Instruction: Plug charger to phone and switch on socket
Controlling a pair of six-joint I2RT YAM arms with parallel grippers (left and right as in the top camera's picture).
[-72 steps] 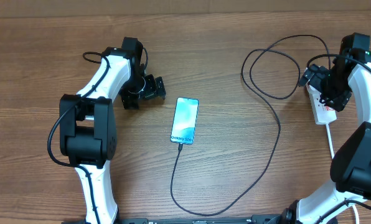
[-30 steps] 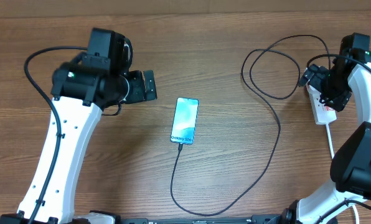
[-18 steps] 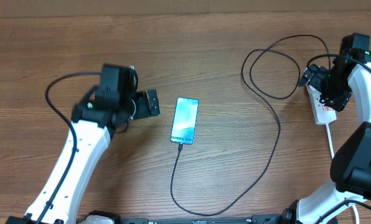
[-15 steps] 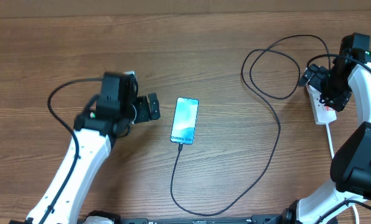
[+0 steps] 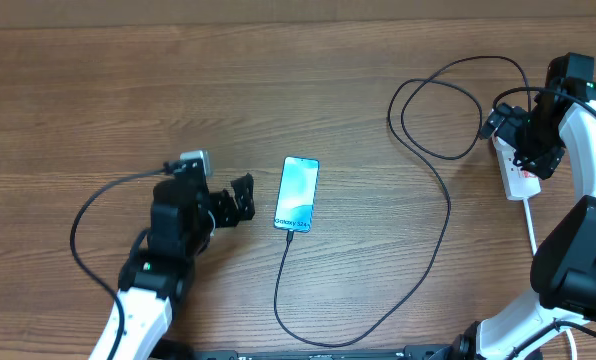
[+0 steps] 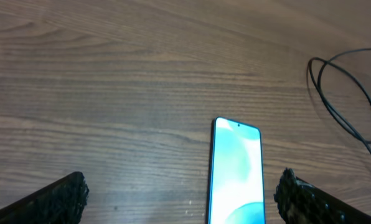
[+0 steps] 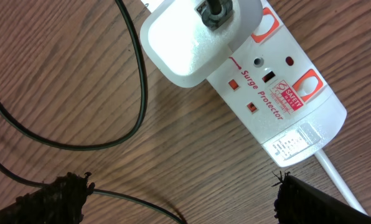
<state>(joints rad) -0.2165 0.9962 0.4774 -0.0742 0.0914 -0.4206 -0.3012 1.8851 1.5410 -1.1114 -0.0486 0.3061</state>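
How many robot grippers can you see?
2. The left gripper is open just left of the phone, not touching it. The right gripper is open above the socket at the far right. No others seem hidden.

We see the phone (image 6: 237, 171) lying flat on the brown wooden table (image 6: 111, 74), its screen light blue. The left gripper (image 6: 180, 202) is spread wide, with the phone to the right of its two black fingers (image 6: 55, 199). A thin black cable (image 6: 311, 67) loops near the right edge.
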